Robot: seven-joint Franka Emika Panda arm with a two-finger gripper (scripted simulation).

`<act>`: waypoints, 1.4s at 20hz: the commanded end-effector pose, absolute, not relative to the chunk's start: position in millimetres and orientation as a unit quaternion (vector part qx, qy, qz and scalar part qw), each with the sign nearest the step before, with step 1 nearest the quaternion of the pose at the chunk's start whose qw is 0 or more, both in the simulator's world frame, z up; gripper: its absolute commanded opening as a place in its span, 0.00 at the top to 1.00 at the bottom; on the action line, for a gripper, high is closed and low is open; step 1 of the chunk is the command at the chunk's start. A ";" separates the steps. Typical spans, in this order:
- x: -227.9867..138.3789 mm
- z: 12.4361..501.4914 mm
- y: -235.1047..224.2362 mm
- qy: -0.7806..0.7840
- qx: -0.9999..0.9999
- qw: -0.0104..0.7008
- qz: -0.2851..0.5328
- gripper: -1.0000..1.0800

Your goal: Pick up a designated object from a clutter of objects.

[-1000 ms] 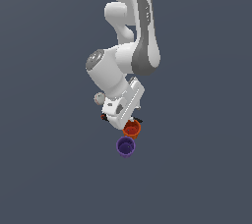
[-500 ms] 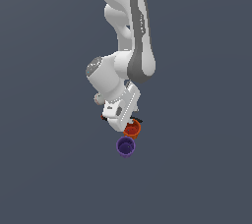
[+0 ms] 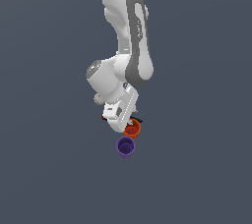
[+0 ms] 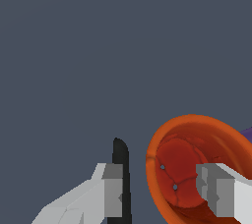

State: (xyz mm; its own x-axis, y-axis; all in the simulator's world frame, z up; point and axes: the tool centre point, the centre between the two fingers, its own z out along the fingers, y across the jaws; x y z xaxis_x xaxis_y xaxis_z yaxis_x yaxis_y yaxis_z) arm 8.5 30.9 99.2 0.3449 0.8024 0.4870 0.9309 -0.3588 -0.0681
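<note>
The orange-red cup (image 3: 132, 129) sits on the grey floor, and its open mouth faces the wrist view (image 4: 189, 134). My gripper (image 3: 127, 125) is right over it and open (image 4: 165, 189). One finger (image 4: 219, 193) is inside the cup's mouth. The other finger (image 4: 112, 188) is outside its rim, so the near wall stands between the jaws. The purple cup (image 3: 126, 146) stands just in front of the orange one, and only a sliver of it (image 4: 247, 132) shows at the wrist picture's edge. The black spring clamp (image 4: 119, 161) lies beside the outer finger. I cannot make out the grey ball.
The clamp's red tip (image 3: 104, 117) peeks out on the exterior view's left of the hand. The white arm (image 3: 129, 46) rises straight above the clutter and hides much of it. Plain grey floor (image 3: 197, 169) lies all around.
The hand has sunk slightly onto the orange cup and the upper arm has swung a little. The cups have not moved.
</note>
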 end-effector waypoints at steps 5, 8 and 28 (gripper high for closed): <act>8.1 97.4 30.8 -0.542 -0.801 0.169 -0.190 0.38; 8.7 93.0 33.0 -0.542 -0.801 0.169 -0.190 0.38; 10.7 73.6 43.0 -0.542 -0.801 0.168 -0.191 1.00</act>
State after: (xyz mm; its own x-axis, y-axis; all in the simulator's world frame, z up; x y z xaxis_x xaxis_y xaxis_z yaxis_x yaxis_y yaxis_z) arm 10.8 42.7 73.8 0.3396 0.8039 0.4883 0.9324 -0.3560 -0.0625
